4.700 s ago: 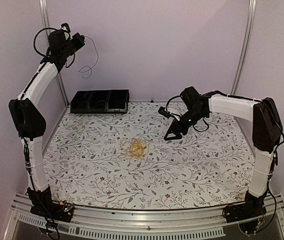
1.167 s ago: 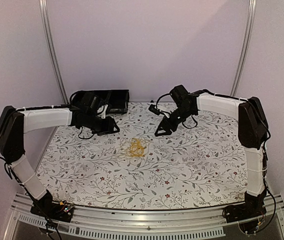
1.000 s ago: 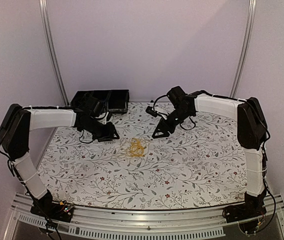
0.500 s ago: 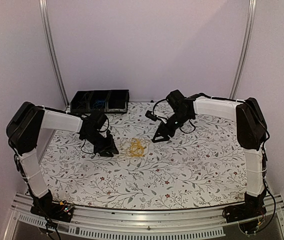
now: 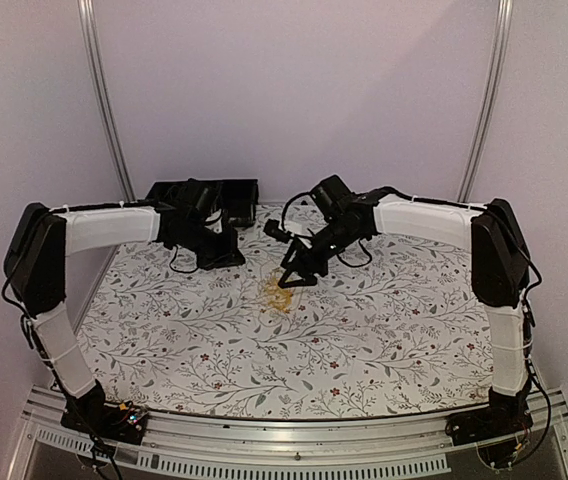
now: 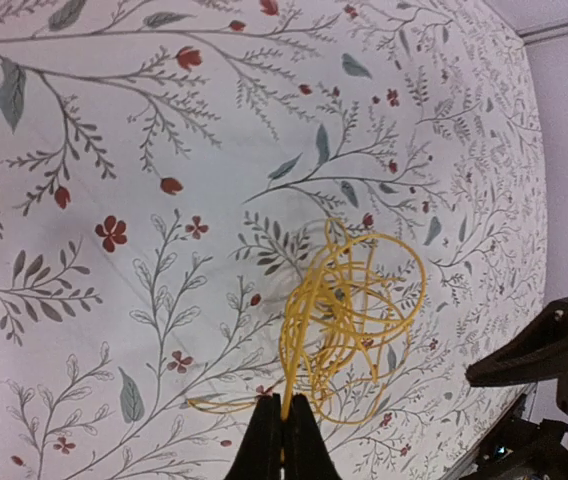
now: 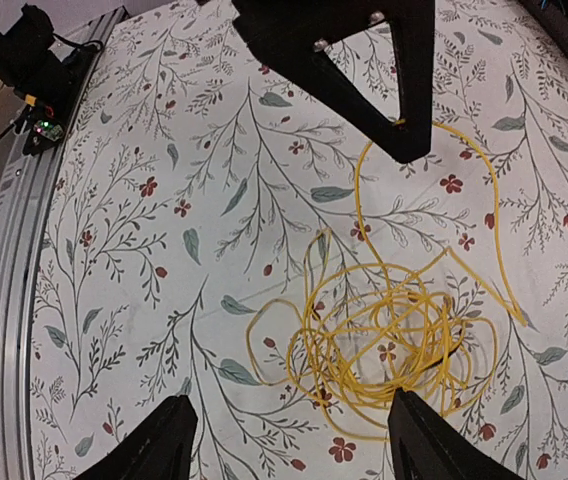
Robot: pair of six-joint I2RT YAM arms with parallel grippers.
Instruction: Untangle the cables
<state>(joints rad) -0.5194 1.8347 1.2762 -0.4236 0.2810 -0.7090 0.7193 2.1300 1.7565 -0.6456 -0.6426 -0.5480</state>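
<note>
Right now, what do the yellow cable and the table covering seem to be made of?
The yellow cable looks like thin wire in smooth plastic insulation: it holds springy loops and its colour is even. The table covering is probably printed vinyl or cloth with a matte finish: the floral print lies flat without glare, but the pictures do not show which.

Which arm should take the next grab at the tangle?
Right. The right gripper hangs open directly over the yellow cable heap. The left gripper is shut on one strand, so it is occupied.
</note>
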